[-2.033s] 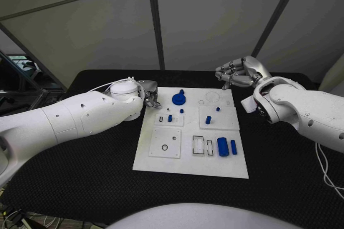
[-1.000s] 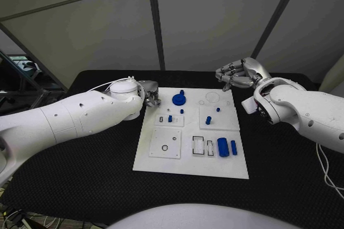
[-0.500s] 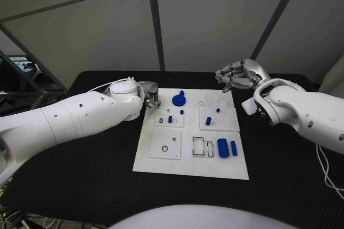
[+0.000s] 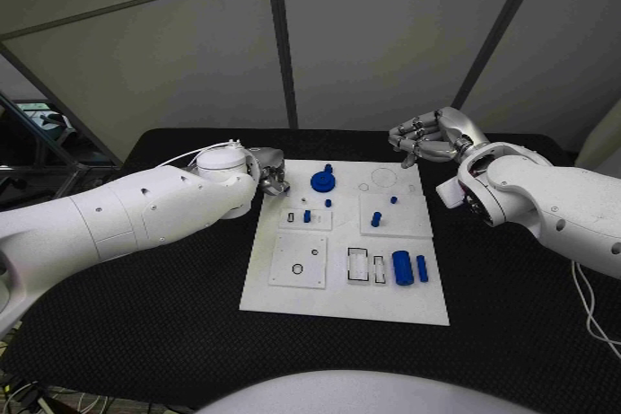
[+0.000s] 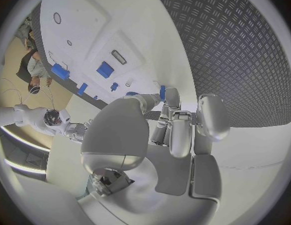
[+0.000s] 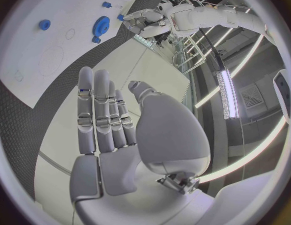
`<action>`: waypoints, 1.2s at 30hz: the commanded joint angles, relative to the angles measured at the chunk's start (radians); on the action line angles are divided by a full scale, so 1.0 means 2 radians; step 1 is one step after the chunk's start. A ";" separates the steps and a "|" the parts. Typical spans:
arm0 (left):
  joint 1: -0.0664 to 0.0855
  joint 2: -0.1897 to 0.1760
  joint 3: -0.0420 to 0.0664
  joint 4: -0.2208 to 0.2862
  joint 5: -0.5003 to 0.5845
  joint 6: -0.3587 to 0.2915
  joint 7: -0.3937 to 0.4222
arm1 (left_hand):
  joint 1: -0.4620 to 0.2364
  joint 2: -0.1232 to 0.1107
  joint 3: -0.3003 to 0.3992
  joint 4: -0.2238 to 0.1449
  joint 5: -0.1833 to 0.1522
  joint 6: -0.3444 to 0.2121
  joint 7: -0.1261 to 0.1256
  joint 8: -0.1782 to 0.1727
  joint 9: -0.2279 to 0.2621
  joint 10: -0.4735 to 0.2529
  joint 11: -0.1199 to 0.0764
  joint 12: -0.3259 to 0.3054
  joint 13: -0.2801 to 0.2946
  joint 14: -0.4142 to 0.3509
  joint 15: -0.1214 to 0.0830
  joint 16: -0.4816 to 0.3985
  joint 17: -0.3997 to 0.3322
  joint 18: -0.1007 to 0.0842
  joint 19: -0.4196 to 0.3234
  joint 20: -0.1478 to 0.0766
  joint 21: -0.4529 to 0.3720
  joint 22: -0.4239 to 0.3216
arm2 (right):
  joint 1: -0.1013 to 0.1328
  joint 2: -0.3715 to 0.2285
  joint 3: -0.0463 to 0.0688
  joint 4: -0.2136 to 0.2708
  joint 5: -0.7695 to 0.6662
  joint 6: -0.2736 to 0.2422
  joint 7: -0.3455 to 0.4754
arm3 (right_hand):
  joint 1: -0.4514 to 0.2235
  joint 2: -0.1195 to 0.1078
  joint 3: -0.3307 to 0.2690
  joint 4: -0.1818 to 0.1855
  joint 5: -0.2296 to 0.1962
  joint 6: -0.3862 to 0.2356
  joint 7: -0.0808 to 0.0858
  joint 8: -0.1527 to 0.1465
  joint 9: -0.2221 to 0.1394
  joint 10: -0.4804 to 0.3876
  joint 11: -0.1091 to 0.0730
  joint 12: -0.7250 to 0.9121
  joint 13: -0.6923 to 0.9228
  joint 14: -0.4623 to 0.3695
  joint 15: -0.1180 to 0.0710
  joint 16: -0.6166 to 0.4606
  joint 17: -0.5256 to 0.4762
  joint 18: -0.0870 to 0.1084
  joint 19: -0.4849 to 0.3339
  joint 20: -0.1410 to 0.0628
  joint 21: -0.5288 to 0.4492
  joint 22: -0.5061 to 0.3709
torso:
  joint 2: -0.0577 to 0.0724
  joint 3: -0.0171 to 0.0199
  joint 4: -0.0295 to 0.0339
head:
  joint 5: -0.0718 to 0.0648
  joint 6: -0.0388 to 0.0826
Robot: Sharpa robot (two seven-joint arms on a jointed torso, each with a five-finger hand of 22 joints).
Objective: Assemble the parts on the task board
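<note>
A white task board point(image 4: 345, 297) lies mid-desk with small blue parts point(image 4: 403, 267) scattered on it. The left hand point(image 4: 269, 177) hovers at its far left edge, pinching a small blue peg point(image 5: 162, 92) between its fingers point(image 5: 181, 135). The right hand point(image 4: 427, 136) waits beyond the far right corner, empty, fingers loosely apart. Best to line the peg upright over its hole, then lower gently.

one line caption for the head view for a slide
Left hand at the task board's far left corner, right hand raised beyond its far right corner.
</note>
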 commanded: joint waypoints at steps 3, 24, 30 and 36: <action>-0.003 -0.001 -0.002 -0.001 0.006 0.013 0.001 | -0.007 -0.002 0.030 -0.029 -0.002 0.000 0.002 0.004 0.000 -0.003 -0.001 -0.002 -0.001 0.040 0.004 0.000 0.101 -0.026 0.000 0.005 -0.001 0.059 | 0.001 0.000 0.000 0.000 -0.002 0.004 0.001 | -0.004 0.000 -0.001 0.003 0.002 -0.005 0.000 0.001 0.001 -0.003 0.000 0.003 -0.001 0.000 0.003 -0.002 0.000 0.006 0.002 0.000 -0.002 -0.001 | 0.000 0.0000 0.0001 | 0.000 0.000; -0.003 -0.002 -0.002 -0.001 0.007 0.005 -0.001 | -0.055 -0.034 0.019 -0.026 -0.004 -0.001 0.002 0.007 -0.002 -0.005 0.000 0.001 -0.003 0.039 0.005 -0.001 0.098 -0.025 0.000 0.005 -0.006 0.059 | 0.001 0.001 0.000 0.000 -0.002 0.004 0.001 | -0.006 0.000 -0.002 0.004 0.002 -0.005 0.000 0.001 0.001 -0.003 0.000 0.004 -0.001 0.000 0.003 -0.002 0.001 0.006 0.003 0.000 -0.003 -0.002 | 0.000 0.0001 0.0003 | 0.000 0.002; -0.003 -0.002 -0.002 -0.001 0.007 0.003 -0.001 | -0.068 -0.045 0.014 -0.022 -0.004 0.000 0.003 0.006 -0.004 -0.003 0.000 0.003 -0.003 0.039 0.005 -0.001 0.098 -0.025 0.001 0.005 -0.007 0.060 | 0.001 0.001 0.000 -0.001 -0.002 0.004 0.001 | -0.006 0.000 -0.002 0.004 0.002 -0.005 0.000 0.001 0.001 -0.003 0.000 0.004 -0.001 0.000 0.003 -0.002 0.001 0.006 0.003 0.000 -0.003 -0.002 | 0.000 0.0000 0.0002 | 0.000 0.002; -0.003 -0.002 -0.002 -0.001 0.007 0.000 -0.002 | -0.074 -0.049 0.013 -0.019 -0.004 0.000 0.003 0.006 -0.005 -0.002 0.000 0.004 -0.003 0.039 0.005 -0.001 0.098 -0.025 0.001 0.006 -0.007 0.060 | 0.000 0.002 0.000 -0.001 -0.002 0.004 0.001 | -0.006 0.000 -0.002 0.004 0.002 -0.005 0.000 0.001 0.001 -0.003 0.000 0.004 -0.001 0.000 0.003 -0.002 0.001 0.006 0.003 0.000 -0.003 -0.002 | 0.000 0.0001 0.0000 | 0.000 0.003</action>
